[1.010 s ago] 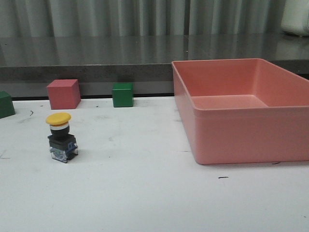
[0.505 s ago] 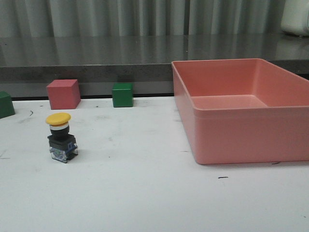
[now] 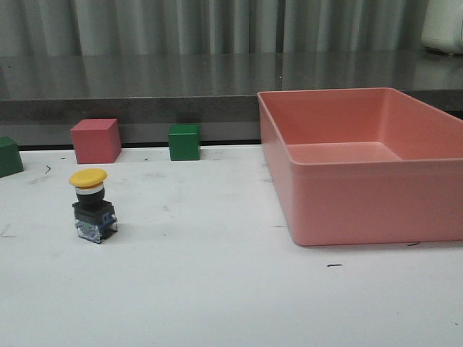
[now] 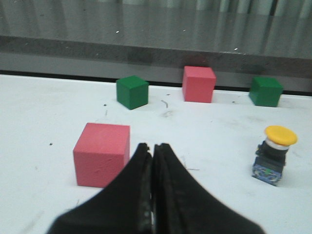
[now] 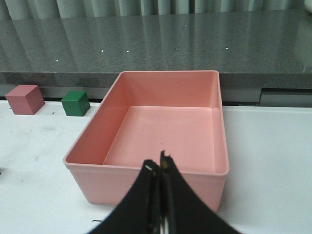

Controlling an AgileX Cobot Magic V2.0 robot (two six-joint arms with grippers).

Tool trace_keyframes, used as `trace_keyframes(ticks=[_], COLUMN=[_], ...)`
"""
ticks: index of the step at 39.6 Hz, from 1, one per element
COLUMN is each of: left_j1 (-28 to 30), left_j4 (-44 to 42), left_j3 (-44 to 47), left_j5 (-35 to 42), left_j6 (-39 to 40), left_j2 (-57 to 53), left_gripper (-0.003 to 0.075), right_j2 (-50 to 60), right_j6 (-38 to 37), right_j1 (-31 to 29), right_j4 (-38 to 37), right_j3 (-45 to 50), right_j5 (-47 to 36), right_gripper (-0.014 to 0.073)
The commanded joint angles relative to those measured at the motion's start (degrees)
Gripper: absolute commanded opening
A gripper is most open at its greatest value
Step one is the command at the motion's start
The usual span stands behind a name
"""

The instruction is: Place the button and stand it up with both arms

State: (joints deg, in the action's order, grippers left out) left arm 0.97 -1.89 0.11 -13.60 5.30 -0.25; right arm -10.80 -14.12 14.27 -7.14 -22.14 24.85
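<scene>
Button: we saw the button (image 3: 92, 205) standing upright on the white surface (image 3: 217, 289), yellow cap on top, clear base at the bottom, on the left side of the front view.
Near the button: the pink cube (image 3: 95, 141) and the green cube (image 3: 184, 142) sat behind it by the back edge, well apart from it. Another green cube (image 3: 9, 156) was at the far left edge.
Pink bin: we saw the big pink bin (image 3: 362, 202) on the right side, well apart from the button.
Left gripper: the left gripper (image 4: 152, 161) was closed tight with nothing in it. A nearer pink cube (image 4: 102, 153) sat just beside its tips.
Right gripper: the right gripper (image 5: 158, 170) was closed tight too, with nothing in it, in front of the pink bin.
</scene>
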Motion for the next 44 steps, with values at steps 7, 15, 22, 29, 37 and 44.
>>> trace_keyframes(ticks=[7,15,22,29,37,44], left_j1=[2.5,2.5,2.5,2.5,2.5,2.5], left_j4=[0.4,0.4,0.4,0.4,0.4,0.4], left_j3=[0.5,0.5,0.5,0.5,0.5,0.5], left_j5=[7.2,7.1,7.1,7.1,7.1,7.1], left_j6=[0.6,0.6,0.6,0.6,0.6,0.6], left_j2=[-1.4,-1.4,-1.4,-1.4,-1.4,-1.4], left_gripper=[-0.0020,-0.0020,-0.0020,-0.0020,-0.0020,-0.0020], right_j2=[-0.6,-0.6,-0.6,-0.6,-0.6,-0.6], right_j6=[0.4,0.4,0.4,0.4,0.4,0.4], right_j1=[-0.4,-0.4,-0.4,-0.4,-0.4,-0.4], right_j4=[-1.0,-1.0,-1.0,-1.0,-1.0,-1.0], right_j3=[-1.4,-1.4,-1.4,-1.4,-1.4,-1.4], right_j5=[-4.8,-4.8,-4.8,-4.8,-4.8,-4.8], right_gripper=[-0.0071,-0.0071,-0.0071,-0.0071,-0.0071,-0.0071])
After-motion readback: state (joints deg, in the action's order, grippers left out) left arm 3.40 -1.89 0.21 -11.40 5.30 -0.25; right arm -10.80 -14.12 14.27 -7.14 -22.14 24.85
